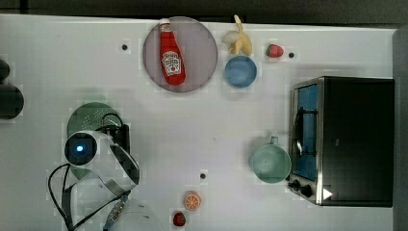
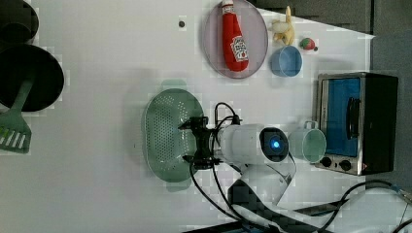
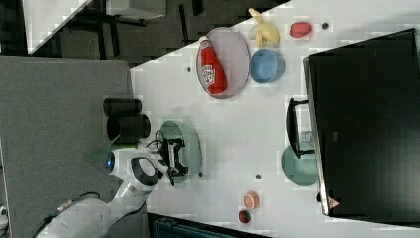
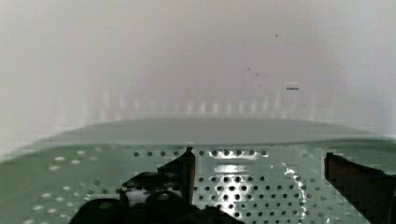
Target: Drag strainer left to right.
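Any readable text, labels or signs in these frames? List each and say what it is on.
Ketchup bottle: white label with dark print, too blurred to read.
Toaster oven: a white triangle mark at its front corner in the top view; a red-edged triangle sign in the right view; no lettering readable.
Nothing else carries legible text.

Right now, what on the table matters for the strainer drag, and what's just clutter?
In play: strainer; open claw over it.

Clutter: mug, blue bowl, ketchup bottle on its plate, banana, toaster oven, orange slice, spatula.
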{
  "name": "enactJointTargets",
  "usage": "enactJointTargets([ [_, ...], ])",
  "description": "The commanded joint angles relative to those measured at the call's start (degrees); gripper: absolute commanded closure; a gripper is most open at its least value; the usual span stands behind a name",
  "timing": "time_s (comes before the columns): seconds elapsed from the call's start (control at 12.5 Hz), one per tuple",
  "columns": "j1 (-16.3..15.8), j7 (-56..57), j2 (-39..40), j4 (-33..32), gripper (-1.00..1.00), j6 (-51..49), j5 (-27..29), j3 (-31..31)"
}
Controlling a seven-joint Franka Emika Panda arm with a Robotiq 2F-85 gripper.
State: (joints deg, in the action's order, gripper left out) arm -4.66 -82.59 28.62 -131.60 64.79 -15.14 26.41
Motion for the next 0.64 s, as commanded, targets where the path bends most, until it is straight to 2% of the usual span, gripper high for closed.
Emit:
enactJointTargets([
  [0.08,1.73,-1.23,-0.7,0.22,-1.0,0.77,0.72,-1.94],
  [0.64,8.32,6.41,-4.95,-5.03,-1.0,0.6,0.73,-3.15],
])
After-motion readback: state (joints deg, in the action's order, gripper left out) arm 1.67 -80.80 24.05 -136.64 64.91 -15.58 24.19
